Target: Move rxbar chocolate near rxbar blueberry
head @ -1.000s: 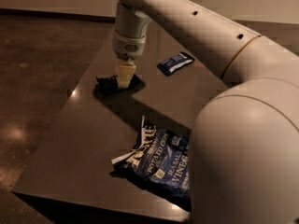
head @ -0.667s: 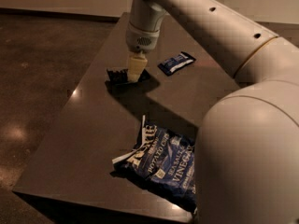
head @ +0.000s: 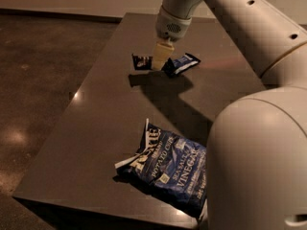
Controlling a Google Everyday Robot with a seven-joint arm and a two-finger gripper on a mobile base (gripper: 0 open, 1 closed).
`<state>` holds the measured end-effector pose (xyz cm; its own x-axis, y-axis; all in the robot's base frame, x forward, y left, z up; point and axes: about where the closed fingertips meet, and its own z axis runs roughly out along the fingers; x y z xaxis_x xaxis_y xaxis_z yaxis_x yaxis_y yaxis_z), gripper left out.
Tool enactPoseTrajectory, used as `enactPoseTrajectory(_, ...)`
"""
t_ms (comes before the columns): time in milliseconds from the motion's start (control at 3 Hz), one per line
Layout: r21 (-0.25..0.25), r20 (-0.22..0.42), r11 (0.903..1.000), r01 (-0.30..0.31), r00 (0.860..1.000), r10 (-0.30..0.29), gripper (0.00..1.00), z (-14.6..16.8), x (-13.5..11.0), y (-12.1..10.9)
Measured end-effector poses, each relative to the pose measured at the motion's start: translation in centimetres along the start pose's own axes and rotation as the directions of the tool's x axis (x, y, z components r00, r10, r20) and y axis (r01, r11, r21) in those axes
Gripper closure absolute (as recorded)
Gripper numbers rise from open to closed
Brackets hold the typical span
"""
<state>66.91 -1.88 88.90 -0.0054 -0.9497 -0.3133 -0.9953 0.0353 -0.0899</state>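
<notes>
The gripper hangs over the far part of the table, pointing down at a slant from the arm that reaches in from the upper right. It is clamped on the rxbar chocolate: the black wrapper juts out from the gripper's left side. A dark shadow lies on the table just below and in front of it, so the bar looks lifted off the surface rather than resting on it.

Just beside the gripper on its right lies the rxbar blueberry, flat on the table and angled a little, its near end close to the gripper's tip. Whether the two wrappers touch cannot be told, since the gripper stands between them. Well apart from the gripper, toward the near edge of the table, sits a large crinkled blue chip bag, out of the way.

By my reading, the carrying step is at its end: the black bar is already next to the blue one. The next move calls for lowering the bar the short way to the table, on the bare patch to the left of the blue wrapper, without pressing onto that wrapper or nudging it. Then the gripper should release the bar and rise straight up, so it does not drag along.
</notes>
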Motion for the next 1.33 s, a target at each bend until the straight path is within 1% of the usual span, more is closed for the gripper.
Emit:
enactPoseTrajectory(333,0.036,-0.009,0.9968,-0.072,0.997,0.072,1.0,-1.3,3.0,-1.4)
enactPoseTrajectory(667,0.052,-0.024,0.9896,-0.134,0.99,0.136,0.99,-1.7,6.3,-2.0)
enactPoseTrajectory(1000,0.058,-0.037,0.9801,-0.19,0.981,0.192,0.71,-1.5,9.0,-1.9)
enactPoseTrajectory(1333,0.063,-0.041,0.9744,-0.216,0.975,0.219,0.48,-1.5,10.2,-1.9)
